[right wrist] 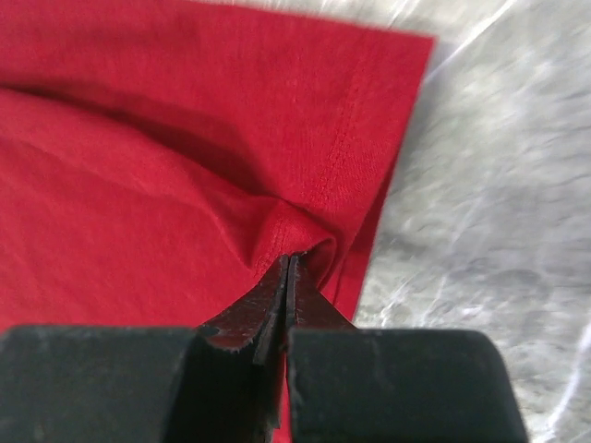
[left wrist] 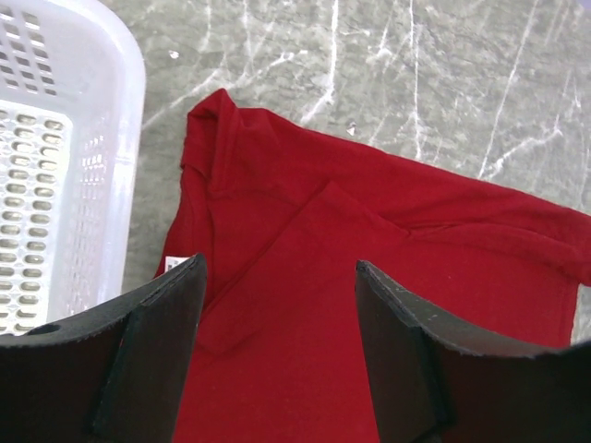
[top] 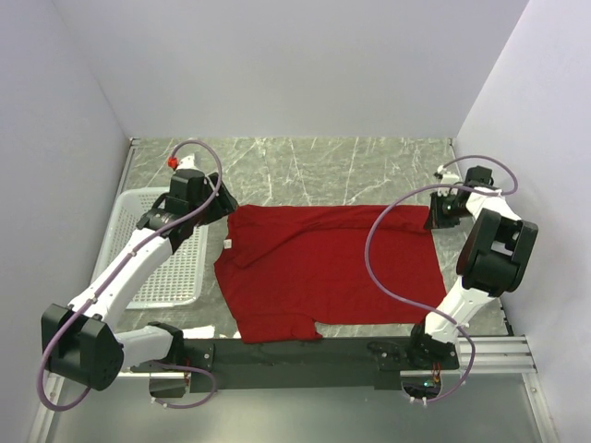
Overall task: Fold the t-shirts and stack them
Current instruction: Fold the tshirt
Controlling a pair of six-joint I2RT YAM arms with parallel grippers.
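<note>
A deep-red t-shirt lies spread on the marble table, with one sleeve folded in over its body. Its small white neck tag shows at the left edge. My left gripper hovers open above the shirt's far left part. In the left wrist view this gripper has only red cloth below the gap, and the tag sits by the left finger. My right gripper is at the shirt's far right corner. In the right wrist view it is shut on a pinched fold of the hem.
A white mesh basket stands left of the shirt, under my left arm; its wall shows in the left wrist view. Walls close the table in at the back and both sides. The arms' mounting rail runs along the near edge.
</note>
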